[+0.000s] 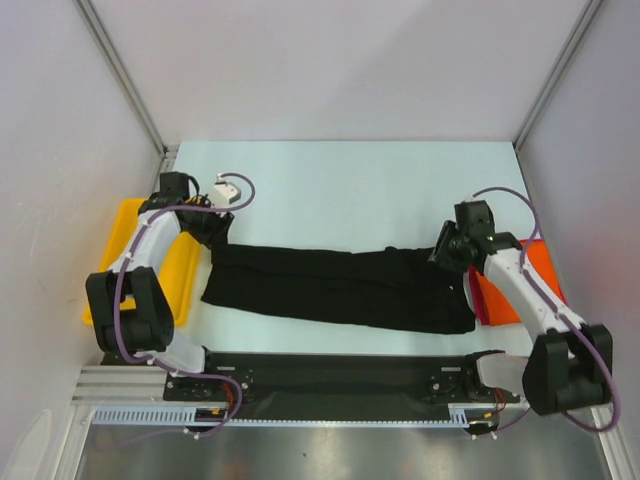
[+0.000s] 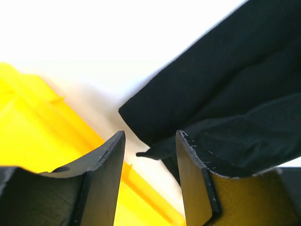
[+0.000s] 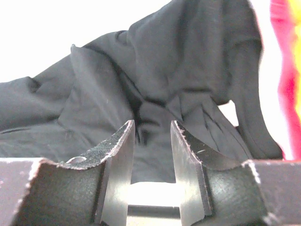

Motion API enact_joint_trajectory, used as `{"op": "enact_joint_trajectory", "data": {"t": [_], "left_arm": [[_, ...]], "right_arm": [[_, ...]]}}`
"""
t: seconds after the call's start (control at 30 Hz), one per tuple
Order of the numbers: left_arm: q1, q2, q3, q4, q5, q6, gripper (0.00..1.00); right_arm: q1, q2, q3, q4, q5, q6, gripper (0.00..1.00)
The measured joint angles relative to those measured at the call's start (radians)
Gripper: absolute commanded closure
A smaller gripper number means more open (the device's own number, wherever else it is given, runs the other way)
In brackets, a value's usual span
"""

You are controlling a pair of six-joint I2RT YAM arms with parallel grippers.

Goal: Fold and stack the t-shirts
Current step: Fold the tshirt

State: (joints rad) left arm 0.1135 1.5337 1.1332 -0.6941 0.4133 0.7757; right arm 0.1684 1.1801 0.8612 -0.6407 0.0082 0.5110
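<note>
While the left claw [image 1: 217,231] and right claw [image 1: 444,251] stand parted, gripping nothing, the black t-shirt [image 1: 340,288] stretches lengthwise from one to the other.

It was a robotics lab cell — plain white panels [image 1: 330,60] on metal frame struts [image 1: 125,75] boxed in a pale table [image 1: 350,190], with robot arms [image 1: 150,250] bolted to a black base plate [image 1: 330,372].

Both the left arm [image 1: 150,240] and right arm [image 1: 520,285] are sporting white shells with chunky black joints, and each one is trailing a thin purple cable [image 1: 120,320] that's looping off the wrist. Up close, the left gripper [image 2: 149,139] and right gripper [image 3: 153,127] are showing matte black curved fingers [image 3: 117,150], with edges that are looking pretty scuffed and pale-flecked.
</note>
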Motion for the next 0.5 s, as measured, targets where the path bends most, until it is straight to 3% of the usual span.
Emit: {"op": "enact_joint_trajectory", "data": {"t": [0.23,0.33,0.43,0.47,0.5], "left_arm": [[-0.027,0.032,0.0,0.005,-0.013,-0.007,0.38],[-0.062,0.054,-0.029,0.03,-0.042,0.0,0.38],[-0.08,0.089,-0.059,0.035,-0.074,0.019,0.43],[-0.082,0.103,-0.065,0.035,-0.087,0.026,0.46],[-0.082,0.113,-0.072,0.039,-0.1,0.036,0.49]], "right_arm": [[-0.005,0.302,0.058,0.075,-0.051,-0.034,0.51],[-0.007,0.363,0.061,0.095,-0.052,-0.041,0.55],[-0.007,0.38,0.061,0.108,-0.071,-0.043,0.69],[-0.007,0.381,0.061,0.113,-0.079,-0.043,0.84],[-0.007,0.381,0.061,0.117,-0.086,-0.048,0.91]]}}
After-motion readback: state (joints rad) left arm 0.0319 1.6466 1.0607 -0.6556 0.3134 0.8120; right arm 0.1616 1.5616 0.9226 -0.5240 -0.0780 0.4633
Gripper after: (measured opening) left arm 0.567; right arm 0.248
